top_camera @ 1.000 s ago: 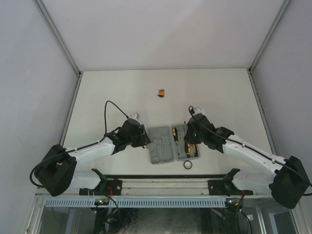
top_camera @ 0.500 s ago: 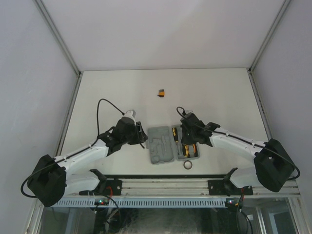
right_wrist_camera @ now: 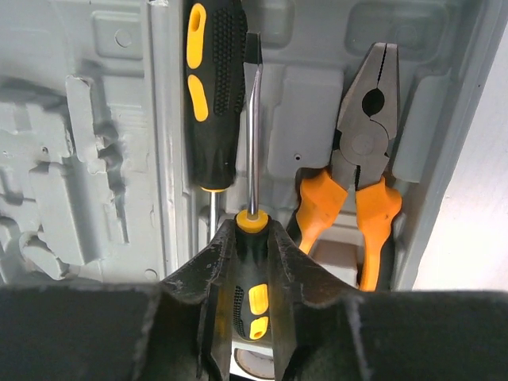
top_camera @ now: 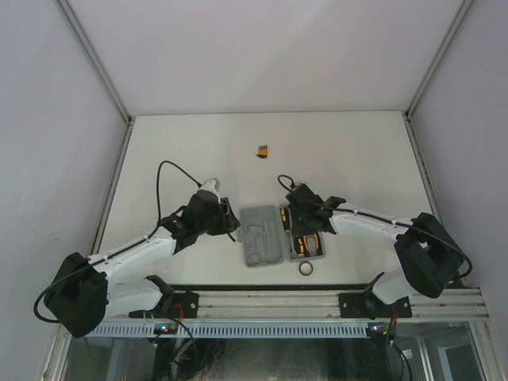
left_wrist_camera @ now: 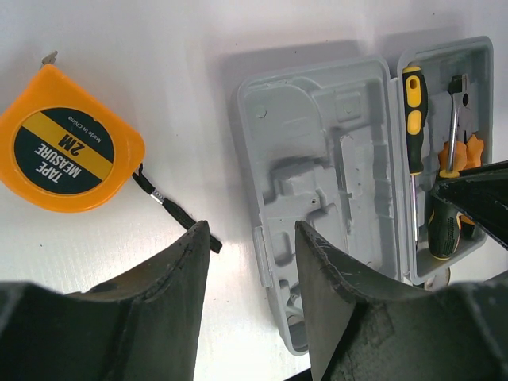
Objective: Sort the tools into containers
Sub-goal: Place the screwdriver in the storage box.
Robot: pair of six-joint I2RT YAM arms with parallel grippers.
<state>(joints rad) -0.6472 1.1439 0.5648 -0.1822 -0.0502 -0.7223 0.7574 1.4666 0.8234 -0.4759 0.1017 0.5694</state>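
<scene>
The grey tool case (top_camera: 262, 238) lies open between my arms, its moulded recesses (left_wrist_camera: 333, 182) facing up. In its right half rest one black-and-yellow screwdriver (right_wrist_camera: 210, 87) and orange-handled pliers (right_wrist_camera: 365, 151). My right gripper (right_wrist_camera: 252, 230) hangs over that half (top_camera: 300, 226), shut on the handle of a second screwdriver (right_wrist_camera: 255, 294) whose shaft (right_wrist_camera: 252, 119) points away along the recess. My left gripper (left_wrist_camera: 250, 230) is open and holds nothing, just left of the case (top_camera: 230, 218). The round orange tape measure (left_wrist_camera: 67, 151) lies on the table left of it.
A small black ring (top_camera: 306, 270) lies on the table just in front of the case. A tiny orange-black block (top_camera: 261, 149) sits farther back near the middle. Grey walls close the table (top_camera: 357, 159) on three sides; a rail (top_camera: 270, 302) runs along the near edge.
My right gripper has moved down over the case's right half with the screwdriver. My left arm has shifted slightly and its jaws have widened a little.
</scene>
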